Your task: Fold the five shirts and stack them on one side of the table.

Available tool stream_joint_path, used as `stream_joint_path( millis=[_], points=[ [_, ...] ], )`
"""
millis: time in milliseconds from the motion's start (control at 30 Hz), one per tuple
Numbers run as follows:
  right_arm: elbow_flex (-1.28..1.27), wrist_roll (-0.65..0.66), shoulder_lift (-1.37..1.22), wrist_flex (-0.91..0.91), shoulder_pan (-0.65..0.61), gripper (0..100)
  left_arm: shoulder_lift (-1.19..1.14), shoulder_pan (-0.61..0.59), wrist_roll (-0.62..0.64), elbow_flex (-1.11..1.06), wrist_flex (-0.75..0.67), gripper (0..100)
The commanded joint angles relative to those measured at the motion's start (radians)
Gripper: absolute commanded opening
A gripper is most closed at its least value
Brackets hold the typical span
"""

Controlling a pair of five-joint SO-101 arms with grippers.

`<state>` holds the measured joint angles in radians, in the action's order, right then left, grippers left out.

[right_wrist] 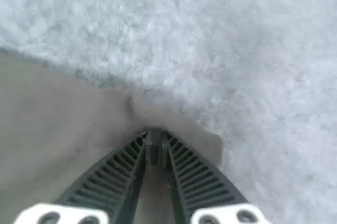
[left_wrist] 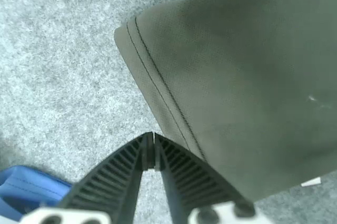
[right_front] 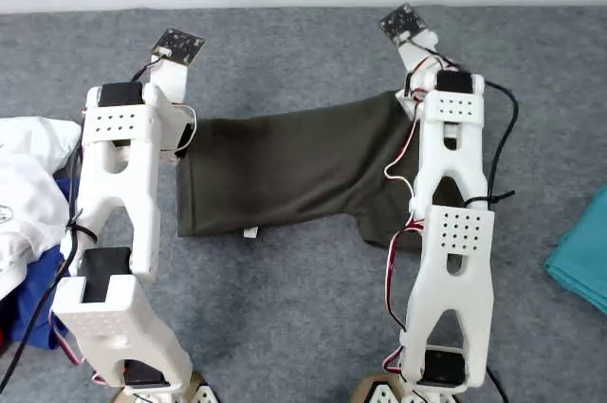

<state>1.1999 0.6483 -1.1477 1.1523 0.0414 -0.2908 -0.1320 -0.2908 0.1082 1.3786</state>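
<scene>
1. High view: the grey carpeted tabletop (right_front: 303, 327) is carrying an olive-green knit shirt (right_front: 285, 171), which is lying flat between the two arms.
2. The shirt's long axis is running across the table from one arm to the other. Its straight stitched hem is pointing toward the left arm, and its sleeve end is pointing toward the right arm.
3. A heap of white and blue garments (right_front: 24, 185) is sitting well beyond the shirt's hem end. A teal folded cloth (right_front: 583, 261) is lying well beyond its sleeve end.
4. The left gripper (left_wrist: 153, 145) is sitting at the shirt's hem edge, by the far hem corner. Its jaws are pressing together, and I cannot tell whether any fabric is caught between them.
5. The right gripper (right_wrist: 156, 147) is sitting at the opposite end, clenched with a ridge of olive fabric bunching up into its tips, so it appears to be pinching the shirt.
6. Judging from this, each arm is nearest its own end, so the coming fold is likely turning on carrying those two ends together across the short axis.
</scene>
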Motion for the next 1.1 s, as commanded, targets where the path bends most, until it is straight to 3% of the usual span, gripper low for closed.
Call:
stream_joint_path(
  millis=[0,200,400,667,900,1067],
  points=[
    [0.127,0.009,0.015,0.114,0.007,2.9,0.057,0.002,0.008,0.004,-0.017,1],
    [0.252,0.006,0.016,0.383,0.010,2.9,0.055,0.031,0.008,0.004,-0.026,1],
    [0.361,0.003,0.013,0.625,0.008,2.7,-0.009,0.075,0.012,0.007,-0.184,1],
    [0.184,-0.064,-0.013,0.604,0.033,2.5,-0.241,0.068,0.014,0.033,-0.358,1],
    [0.173,-0.068,-0.091,0.585,0.071,2.5,-0.420,0.021,0.038,0.309,-0.250,1],
    [0.173,-0.066,-0.093,0.585,0.073,2.5,-0.569,-0.012,0.037,0.573,-0.089,1]
  ],
)
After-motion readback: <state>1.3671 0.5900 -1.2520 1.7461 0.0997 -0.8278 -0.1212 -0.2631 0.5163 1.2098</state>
